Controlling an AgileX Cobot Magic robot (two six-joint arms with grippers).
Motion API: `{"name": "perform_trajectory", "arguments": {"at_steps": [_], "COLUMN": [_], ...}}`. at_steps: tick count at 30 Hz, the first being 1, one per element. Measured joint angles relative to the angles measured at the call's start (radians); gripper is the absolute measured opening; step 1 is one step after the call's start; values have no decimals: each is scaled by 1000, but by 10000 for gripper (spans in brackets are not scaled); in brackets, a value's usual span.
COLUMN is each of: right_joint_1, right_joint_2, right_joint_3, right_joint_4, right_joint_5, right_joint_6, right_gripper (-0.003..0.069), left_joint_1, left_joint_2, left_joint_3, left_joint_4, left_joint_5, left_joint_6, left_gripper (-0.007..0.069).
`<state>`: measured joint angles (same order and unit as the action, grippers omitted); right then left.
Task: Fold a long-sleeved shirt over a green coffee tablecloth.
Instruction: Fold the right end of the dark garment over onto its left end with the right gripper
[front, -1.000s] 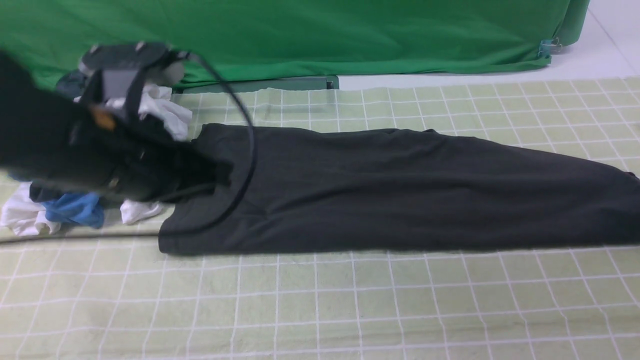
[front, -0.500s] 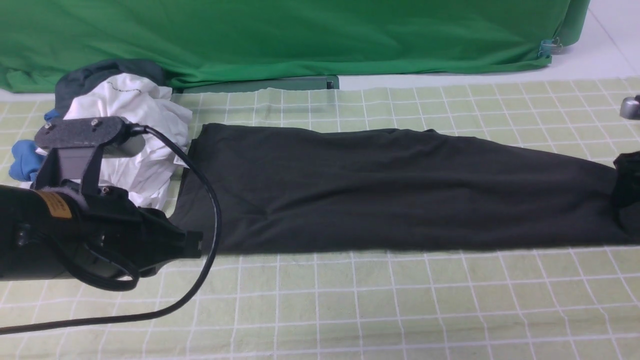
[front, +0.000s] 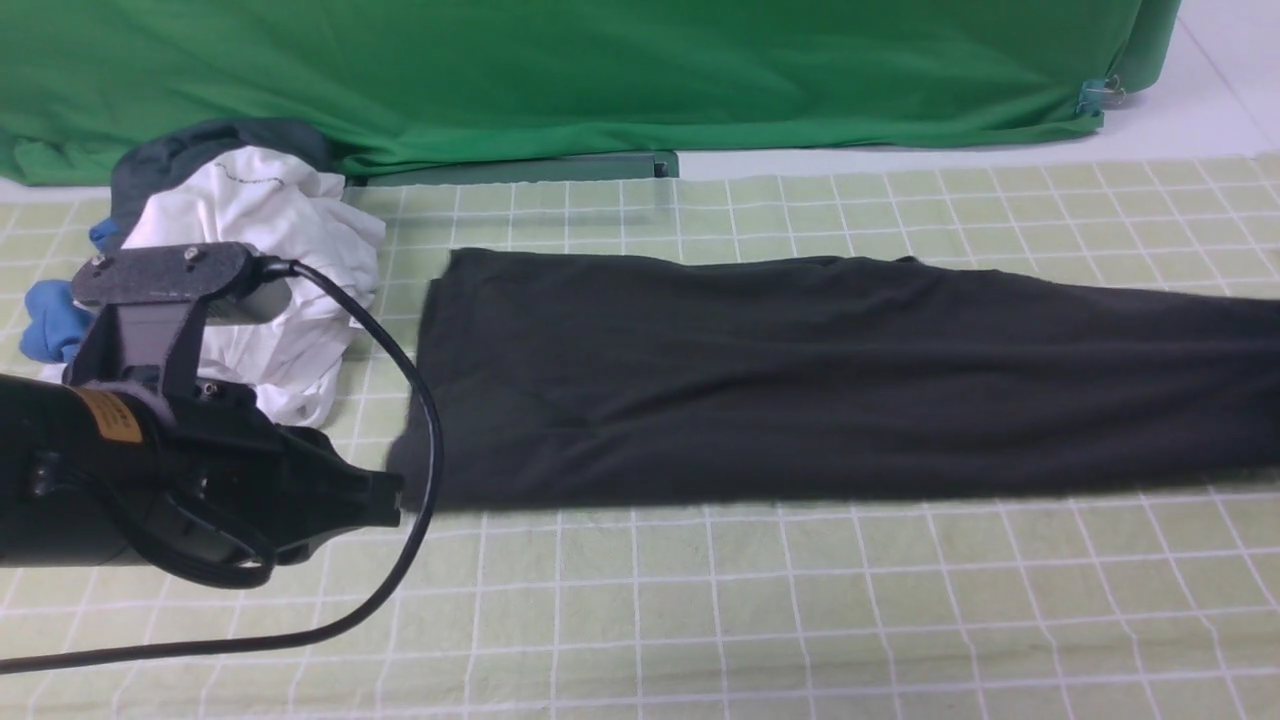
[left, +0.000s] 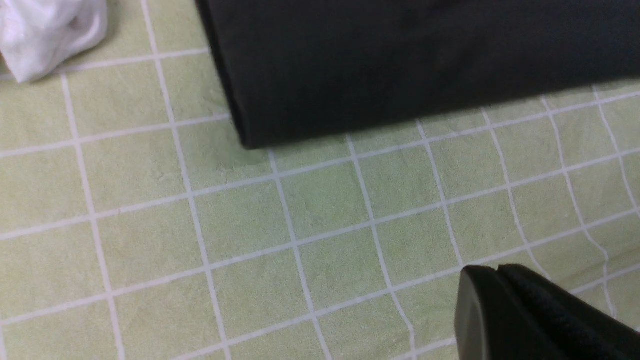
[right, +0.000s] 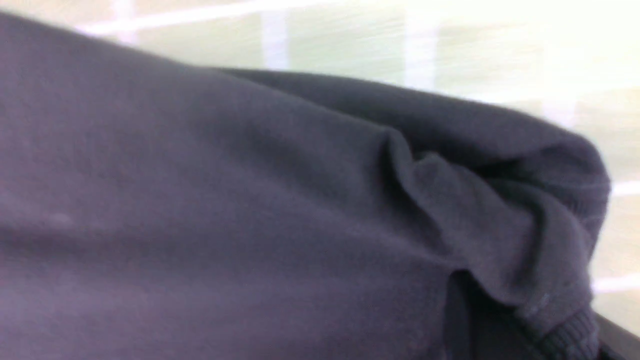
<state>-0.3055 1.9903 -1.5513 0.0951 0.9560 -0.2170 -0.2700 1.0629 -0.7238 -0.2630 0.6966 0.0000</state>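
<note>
Lying flat as a long folded band, the long-sleeved shirt (front: 800, 380) spans the green coffee tablecloth (front: 700, 620) from left of centre to the right border of the front view. Its near edge runs almost straight along a grid line, and its left edge is a clean fold. Below the band, the lower part of the frame is bare gridded cloth; a narrower bare strip lies above it. A column of squares separates the left edge from the white garment (front: 270, 250) at upper left, which is piled with a blue garment (front: 45, 320) and a dark grey garment (front: 190, 145).

The left gripper (front: 393, 495) sits at lower left, jaws pressed together and holding nothing. In the front view its tip overlaps the shirt's near-left corner. The left wrist view shows the same tip (left: 500, 272) over bare squares, apart from that corner. Its cable (front: 425, 430) loops in front of the left edge.

Compared with half a second ago, the shirt has shifted toward the right of the frame; its left edge then lay just beside the white garment. The left gripper has barely moved.

The shirt's right end is cut off by the frame border. The right gripper is outside the front view. Blurred, bunched shirt fabric with a ribbed hem fills the right wrist view, so whether those jaws are apart or clamped cannot be told.
</note>
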Motion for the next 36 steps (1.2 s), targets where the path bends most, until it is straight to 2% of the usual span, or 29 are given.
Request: {"name": "perform_trajectory", "arguments": {"at_steps": [5, 11, 15, 19, 22, 23, 24, 28, 32, 36], "right_joint_1": [-6, 63, 161, 308, 410, 473, 473, 641, 727, 836], "right_joint_2": [-83, -158, -172, -172, -172, -170, -168, -127, -78, 4], "right_joint_3": [0, -16, -64, -101, -106, -108, -109, -112, -118, -164], "right_joint_4": [-23, 21, 104, 193, 220, 233, 235, 312, 372, 423], "right_joint_5": [3, 52, 103, 101, 62, 32, 27, -82, -132, -165], "right_joint_6": [40, 74, 89, 131, 172, 199, 202, 246, 253, 262], "right_gripper": [60, 60, 60, 60, 60, 60, 60, 60, 60, 60], "left_joint_1": [0, 0, 0, 0, 0, 0, 0, 0, 0, 0], "left_joint_2": [0, 0, 0, 0, 0, 0, 0, -2, -26, -93], "left_joint_3": [0, 0, 0, 0, 0, 0, 0, 0, 0, 0], "left_joint_4": [0, 0, 0, 0, 0, 0, 0, 1, 20, 103], "left_joint_5": [-2, -4, -9, -9, -9, -9, -9, -10, -18, -26], "left_joint_6": [0, 0, 9, 12, 21, 25, 24, 28, 22, -46], "left_gripper": [11, 11, 11, 11, 11, 11, 11, 11, 11, 11]}}
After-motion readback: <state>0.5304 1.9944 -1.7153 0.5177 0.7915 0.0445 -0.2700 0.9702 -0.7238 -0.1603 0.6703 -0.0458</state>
